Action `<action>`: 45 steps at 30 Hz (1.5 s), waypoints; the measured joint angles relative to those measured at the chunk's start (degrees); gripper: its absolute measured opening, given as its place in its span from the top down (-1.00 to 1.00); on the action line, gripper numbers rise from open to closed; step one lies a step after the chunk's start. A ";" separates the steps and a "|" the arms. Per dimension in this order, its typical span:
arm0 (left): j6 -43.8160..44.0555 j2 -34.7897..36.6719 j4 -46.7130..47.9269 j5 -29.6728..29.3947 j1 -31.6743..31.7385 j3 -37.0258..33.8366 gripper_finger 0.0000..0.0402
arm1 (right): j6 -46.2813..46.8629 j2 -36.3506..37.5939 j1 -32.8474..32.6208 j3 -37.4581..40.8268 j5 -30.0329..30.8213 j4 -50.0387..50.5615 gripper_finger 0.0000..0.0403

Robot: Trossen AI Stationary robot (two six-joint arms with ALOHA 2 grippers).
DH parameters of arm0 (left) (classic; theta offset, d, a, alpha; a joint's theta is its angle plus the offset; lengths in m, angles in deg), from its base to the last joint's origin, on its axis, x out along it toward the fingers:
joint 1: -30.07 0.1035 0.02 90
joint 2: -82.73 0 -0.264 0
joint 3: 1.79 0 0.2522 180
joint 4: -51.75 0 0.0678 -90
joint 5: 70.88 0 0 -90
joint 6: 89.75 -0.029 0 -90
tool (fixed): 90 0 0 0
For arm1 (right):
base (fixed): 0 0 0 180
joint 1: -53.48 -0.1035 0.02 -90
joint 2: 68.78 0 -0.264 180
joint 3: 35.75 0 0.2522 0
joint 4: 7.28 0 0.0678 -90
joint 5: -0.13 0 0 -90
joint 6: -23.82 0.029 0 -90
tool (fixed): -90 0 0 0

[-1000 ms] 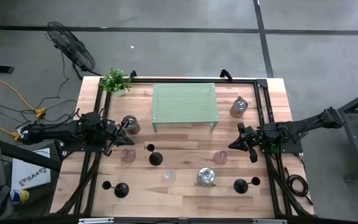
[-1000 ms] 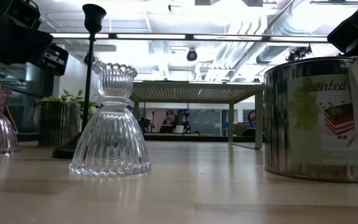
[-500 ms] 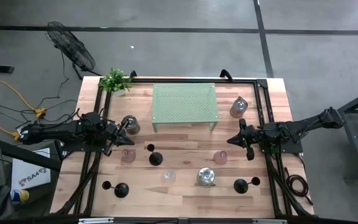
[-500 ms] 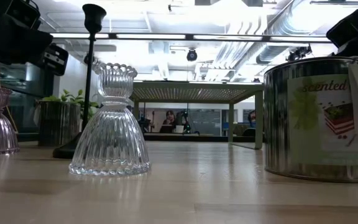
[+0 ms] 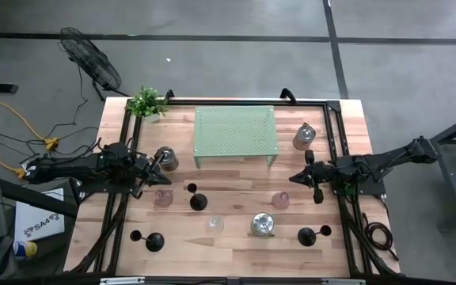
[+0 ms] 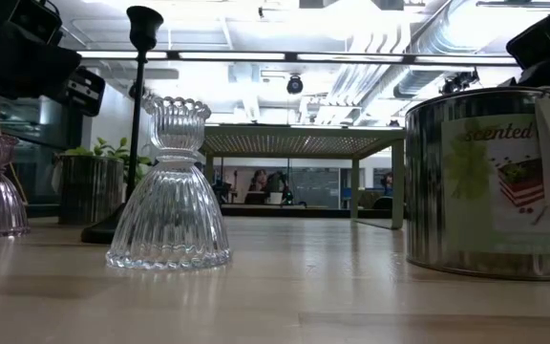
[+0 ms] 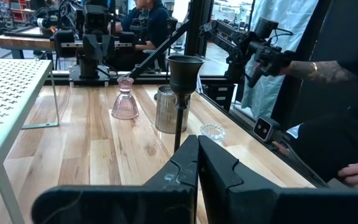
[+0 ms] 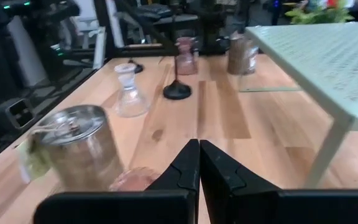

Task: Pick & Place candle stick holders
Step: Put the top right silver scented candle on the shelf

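Barely anything has shifted since a second ago: the right gripper [image 5: 298, 179] has only turned a touch at the wrist and sits in the same spot off the worktop's right edge, fingers pressed together with nothing between them, while the left gripper [image 5: 159, 167] waits near the left edge, its fingers likewise closed on nothing. Three black candle stick holders stand untouched on the wooden worktop [image 5: 236, 245]: the middle holder [image 5: 197, 200] left of centre, the left holder [image 5: 153, 241] toward the front-left corner, the right holder [image 5: 308, 235] toward the front-right corner. Each looks rigid and metal-like, probably light but bottom-weighted, with a domed base, a thin stem and a small cup on top; the stem looks the natural place to pinch, low down near the base so it does not swing or tip, and a smooth round stem could well slip or twist between the fingers. Around them stand breakables and clutter: a clear ribbed glass holder [image 6: 168, 186], a pink glass holder [image 5: 163, 197], a silver tin [image 6: 493, 180] whose label reads "scented", and the green perforated shelf [image 5: 235, 131] toward the back edge. Off the table on the left, a box [image 5: 39, 225] shows lettering that seems to read "SA4".
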 joint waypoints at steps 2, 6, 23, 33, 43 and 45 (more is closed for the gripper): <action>0.00 0.00 0.00 0.00 0.00 0.00 1.00 | -0.26 0.00 0.00 0.01 0.91 -1.04 0.99; 0.00 0.00 0.00 0.01 -0.01 0.00 1.00 | 0.15 0.00 0.00 0.00 -0.03 -1.52 0.99; 0.00 0.00 0.00 0.00 -0.01 0.00 1.00 | 11.11 -0.02 0.01 0.00 9.30 -5.80 0.99; 0.00 0.00 0.01 0.01 0.00 -0.01 1.00 | 16.31 -4.63 0.00 -11.66 27.09 4.51 0.99; 0.00 0.00 0.00 0.01 0.00 -0.02 1.00 | 20.15 -15.36 5.94 -35.77 47.54 27.29 0.99; 0.00 0.00 0.00 -0.01 -0.02 -0.02 1.00 | 22.17 -16.88 8.99 -40.54 47.02 33.29 0.99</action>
